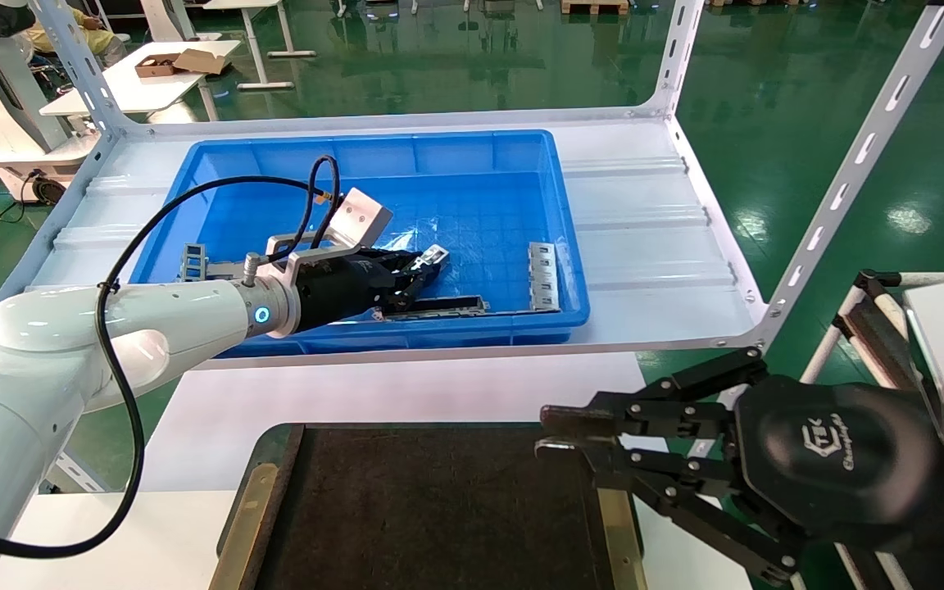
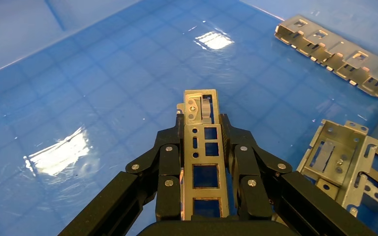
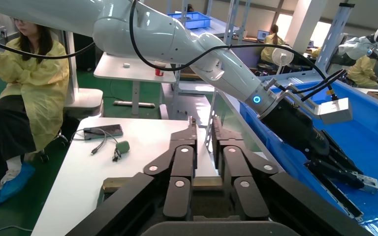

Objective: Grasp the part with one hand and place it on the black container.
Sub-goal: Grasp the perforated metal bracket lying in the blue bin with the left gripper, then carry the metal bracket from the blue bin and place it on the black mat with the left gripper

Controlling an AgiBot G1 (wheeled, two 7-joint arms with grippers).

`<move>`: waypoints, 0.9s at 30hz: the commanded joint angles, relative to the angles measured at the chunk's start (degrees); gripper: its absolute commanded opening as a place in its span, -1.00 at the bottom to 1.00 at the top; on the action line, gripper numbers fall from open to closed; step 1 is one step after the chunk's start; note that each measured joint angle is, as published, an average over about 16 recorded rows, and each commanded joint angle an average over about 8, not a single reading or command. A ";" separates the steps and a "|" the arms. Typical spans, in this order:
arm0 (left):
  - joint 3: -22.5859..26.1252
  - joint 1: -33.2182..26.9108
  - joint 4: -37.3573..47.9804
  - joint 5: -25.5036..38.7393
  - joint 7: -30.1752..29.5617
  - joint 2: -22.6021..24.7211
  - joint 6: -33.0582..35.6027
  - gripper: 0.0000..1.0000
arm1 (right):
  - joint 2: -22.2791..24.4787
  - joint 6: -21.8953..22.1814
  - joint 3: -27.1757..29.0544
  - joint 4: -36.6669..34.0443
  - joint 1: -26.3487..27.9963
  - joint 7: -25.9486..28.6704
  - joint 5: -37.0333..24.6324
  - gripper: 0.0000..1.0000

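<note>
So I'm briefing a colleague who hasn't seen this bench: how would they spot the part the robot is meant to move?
Look into the blue bin on the white shelf, where the left gripper reaches in. Clamped lengthwise between its black fingers is the part, a small pale silver strip with a row of rectangular windows. Unlike the loose metal brackets lying on the bin floor, it alone is held.

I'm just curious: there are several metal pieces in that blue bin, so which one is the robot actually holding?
The part, the light strip with rectangular windows, is clamped between the left hand's fingers above the blue bin floor. The other pieces lie loose.
</note>
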 commanded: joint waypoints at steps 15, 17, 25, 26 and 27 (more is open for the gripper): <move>-1.98 -3.67 -0.45 -3.87 1.29 -2.77 7.21 -1.00 | 0.01 0.02 -0.04 0.00 0.01 -0.02 0.03 -1.00; -2.35 -4.06 -0.66 -4.52 1.71 -3.84 10.54 -1.00 | 0.02 0.02 -0.04 0.00 0.01 -0.02 0.03 -1.00; -3.61 -4.00 -2.62 -7.32 3.86 -8.83 30.51 -1.00 | 0.02 0.03 -0.06 0.00 0.01 -0.03 0.04 -1.00; -3.82 -3.87 -2.82 -7.79 4.17 -9.44 33.35 -1.00 | 0.03 0.03 -0.06 0.00 0.01 -0.03 0.04 -1.00; -4.02 -3.74 -2.95 -8.25 4.49 -10.04 36.06 -1.00 | 0.03 0.03 -0.06 0.00 0.01 -0.03 0.04 -1.00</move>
